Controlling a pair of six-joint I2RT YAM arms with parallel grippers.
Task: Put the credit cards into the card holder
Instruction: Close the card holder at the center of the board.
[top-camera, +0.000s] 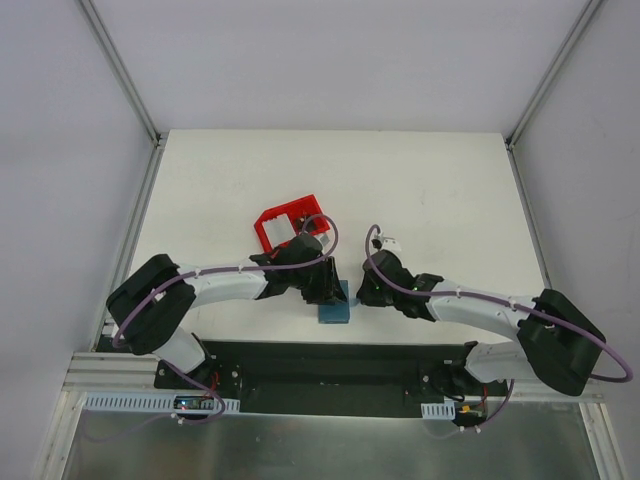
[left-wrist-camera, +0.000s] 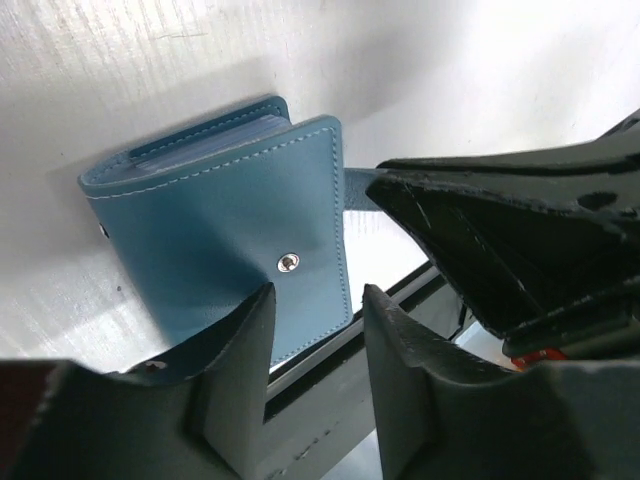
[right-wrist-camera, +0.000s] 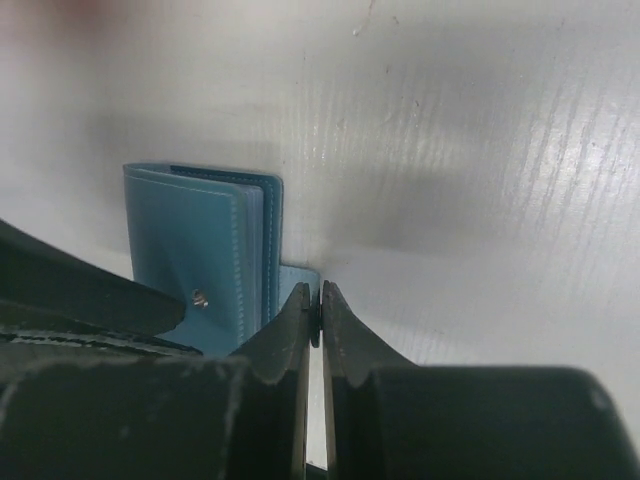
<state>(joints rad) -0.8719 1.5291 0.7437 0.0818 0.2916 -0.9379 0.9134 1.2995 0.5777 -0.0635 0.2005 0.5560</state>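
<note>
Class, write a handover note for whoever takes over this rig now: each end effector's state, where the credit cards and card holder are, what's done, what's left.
Left end effector: open, fingers astride the card holder's cover edge, not clamped.
Right end effector: shut on the holder's snap tab.
Card holder: folded, at the near table edge between the arms.
Credit cards: pale ones in the red bin.
Done: holder's tab gripped; no card seen inserted.
Left: open holder, fetch cards, insert.
</note>
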